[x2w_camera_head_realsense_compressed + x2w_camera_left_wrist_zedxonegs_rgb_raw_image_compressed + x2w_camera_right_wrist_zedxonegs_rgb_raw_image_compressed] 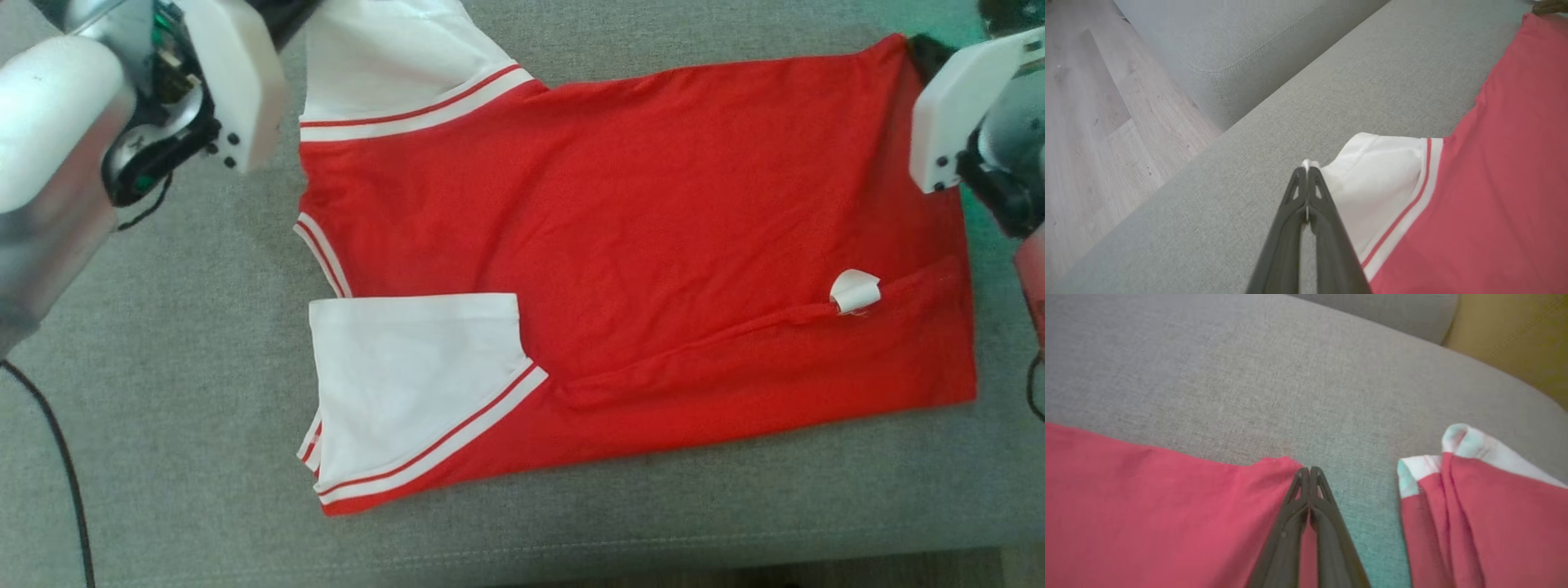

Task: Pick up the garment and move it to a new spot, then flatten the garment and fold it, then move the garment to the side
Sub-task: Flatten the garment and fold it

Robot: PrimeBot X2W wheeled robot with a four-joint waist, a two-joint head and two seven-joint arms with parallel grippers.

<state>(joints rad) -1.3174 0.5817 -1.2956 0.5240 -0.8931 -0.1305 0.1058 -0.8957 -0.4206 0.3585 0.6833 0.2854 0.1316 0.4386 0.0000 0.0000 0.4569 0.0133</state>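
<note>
Red with white sleeves, the garment [653, 245] is lying spread flat on the grey sofa seat [163, 367], its near long edge folded up over the body and the near sleeve folded in. The left gripper [1307, 170] is pinching the edge of the far white sleeve [1380, 175], fingers clenched on a sliver of cloth. The right gripper [1309, 470] is sitting at the red hem corner [1274, 467], fingers pressed together and nipping the fabric there. Wooden floor [1106, 143] is showing beside the sofa.
</note>
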